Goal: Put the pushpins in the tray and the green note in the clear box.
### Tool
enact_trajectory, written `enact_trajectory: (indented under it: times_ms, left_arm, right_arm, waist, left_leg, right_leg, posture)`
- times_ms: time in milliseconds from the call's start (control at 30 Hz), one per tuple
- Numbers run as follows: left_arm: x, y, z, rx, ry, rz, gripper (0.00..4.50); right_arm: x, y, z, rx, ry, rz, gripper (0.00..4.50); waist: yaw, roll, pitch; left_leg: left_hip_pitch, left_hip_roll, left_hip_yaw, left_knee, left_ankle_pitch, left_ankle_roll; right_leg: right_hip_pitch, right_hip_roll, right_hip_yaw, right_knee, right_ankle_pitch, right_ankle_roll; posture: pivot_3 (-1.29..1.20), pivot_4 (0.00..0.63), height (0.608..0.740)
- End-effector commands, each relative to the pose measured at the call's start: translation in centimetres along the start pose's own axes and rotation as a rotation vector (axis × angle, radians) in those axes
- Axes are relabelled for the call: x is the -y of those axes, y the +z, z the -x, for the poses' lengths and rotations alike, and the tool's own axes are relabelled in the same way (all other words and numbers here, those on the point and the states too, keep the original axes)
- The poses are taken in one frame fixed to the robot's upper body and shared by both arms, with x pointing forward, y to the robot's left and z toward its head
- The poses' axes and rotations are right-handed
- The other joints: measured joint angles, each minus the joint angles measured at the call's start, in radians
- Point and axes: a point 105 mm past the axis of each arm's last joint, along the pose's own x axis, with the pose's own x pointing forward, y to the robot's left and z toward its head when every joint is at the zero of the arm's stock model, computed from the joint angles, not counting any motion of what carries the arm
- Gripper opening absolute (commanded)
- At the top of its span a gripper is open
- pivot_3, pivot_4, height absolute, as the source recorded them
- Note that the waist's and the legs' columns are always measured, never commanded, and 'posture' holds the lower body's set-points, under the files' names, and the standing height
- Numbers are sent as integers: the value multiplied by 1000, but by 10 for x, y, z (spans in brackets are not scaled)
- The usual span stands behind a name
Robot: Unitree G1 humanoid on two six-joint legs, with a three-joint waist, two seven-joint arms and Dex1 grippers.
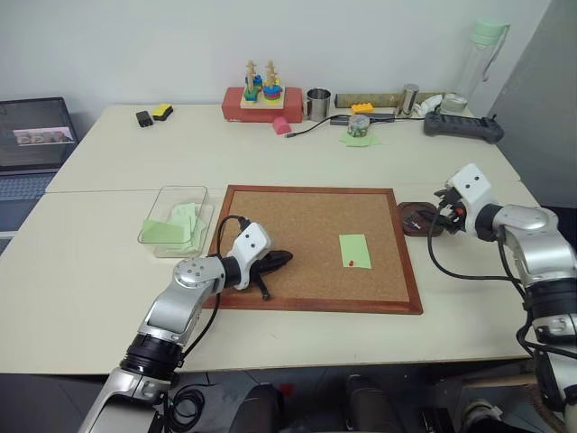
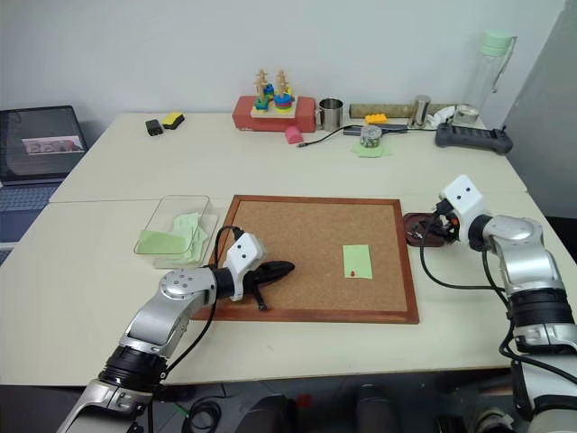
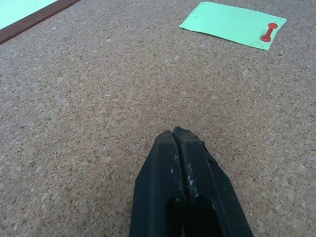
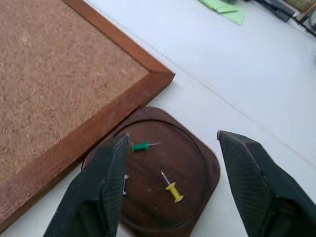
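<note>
Right gripper [image 4: 170, 185]: jaws were spread over the tray [image 4: 197, 170], yellow pushpin [image 4: 173, 189] apparently released inside.
Left gripper [image 3: 183, 143]: jaws were clenched empty on the corkboard [image 1: 306, 225].
Green note [image 1: 354, 250]: was pinned by the red pushpin [image 3: 268, 32].

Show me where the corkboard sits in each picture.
Left eye view: corkboard at the table's centre.
Right eye view: the centre again.
Left wrist view: cork surface beneath the shut left gripper.
Right wrist view: one corner, beside the tray.
Shared landmark: its wood frame.

Pale cream tabletop [image 1: 108, 271], two slabs joined by a seam. Plain white wall [image 1: 135, 45] behind. Grey panel [image 1: 550, 81] at far right. Laptop [image 2: 41, 144] off left edge. Even, soft lighting.
</note>
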Motion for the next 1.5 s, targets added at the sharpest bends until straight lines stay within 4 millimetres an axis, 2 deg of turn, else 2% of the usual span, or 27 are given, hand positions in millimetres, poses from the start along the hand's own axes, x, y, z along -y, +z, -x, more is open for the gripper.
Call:
enact_trajectory:
  times_ms: [33, 200, 367, 567, 733, 833, 1200, 1233, 1400, 1500]
  left_arm:
    - [13, -36, -1, -127, -40, 56, 0]
    - [14, -36, 0, -130, -46, 54, 0]
    - [14, -37, 0, -135, -48, 51, 0]
    - [16, -38, 0, -138, -49, 51, 0]
    - [17, -38, 0, -140, -49, 51, 0]
    - [17, -39, 1, -141, -48, 50, 0]
    - [16, -39, 1, -143, -49, 48, 0]
    - [16, -39, 1, -142, -50, 48, 0]
    - [17, -39, 1, -141, -52, 48, 0]
    - [16, -39, 0, -140, -50, 51, 0]
  right_arm:
    - [-46, 35, 16, 134, 246, 103, 2926]
    - [-100, 33, 10, 154, 394, 100, 2926]
    - [-127, 24, -5, 139, 434, 66, 2926]
    - [-136, 15, -23, 136, 416, 17, 2926]
    - [-138, 10, -29, 135, 423, 3, 2926]
    - [-141, 8, -32, 138, 429, 0, 2506]
    - [-144, 11, -31, 168, 454, 7, 150]
    - [-144, 13, -30, 174, 461, 6, 25]
    - [-144, 20, -24, 201, 495, 10, 25]
    - [-142, 33, -18, 240, 511, 45, 25]
  waist:
    - [-1, 0, 0]
    - [-1, -1, -1]
    - [-1, -1, -1]
    - [-1, -1, -1]
    - [-1, -1, -2]
    - [-1, -1, -2]
    - [-1, -1, -2]
    - [-1, -1, -2]
    - [0, -1, -2]
    - [0, -1, -2]
  left_leg:
    - [0, 0, 0, 0, 0, 0]
    - [0, 1, -3, 0, 0, 0]
    - [1, 1, -2, 1, 0, 0]
    - [0, 1, -3, 0, 0, 0]
    - [1, 0, -3, 0, 0, 0]
    - [1, 0, -2, 0, 0, 0]
    - [1, 0, -3, 0, 0, 0]
    - [1, 0, -3, 0, 0, 0]
    - [0, 0, -3, 0, 0, 0]
    - [0, 0, -3, 0, 0, 0]
  right_leg:
    - [0, 0, 0, 0, 0, 0]
    - [1, 0, 0, 0, -2, 4]
    - [1, 0, 0, 0, -3, 4]
    - [0, 0, 0, -1, -2, 3]
    - [0, 0, 0, -1, 0, 0]
    - [0, 0, 0, -1, 0, 0]
    - [0, 0, 0, -1, 0, 0]
    - [0, 0, 0, -1, 0, 0]
    - [0, 0, 0, -1, 0, 0]
    - [0, 0, 0, -1, 0, 0]
  posture:
    - [0, 150, 740]
    - [0, 150, 740]
    - [0, 150, 740]
    - [0, 150, 740]
    - [0, 150, 740]
    - [0, 150, 740]
    - [0, 150, 740]
    - [0, 150, 740]
    - [0, 150, 740]
    - [0, 150, 740]
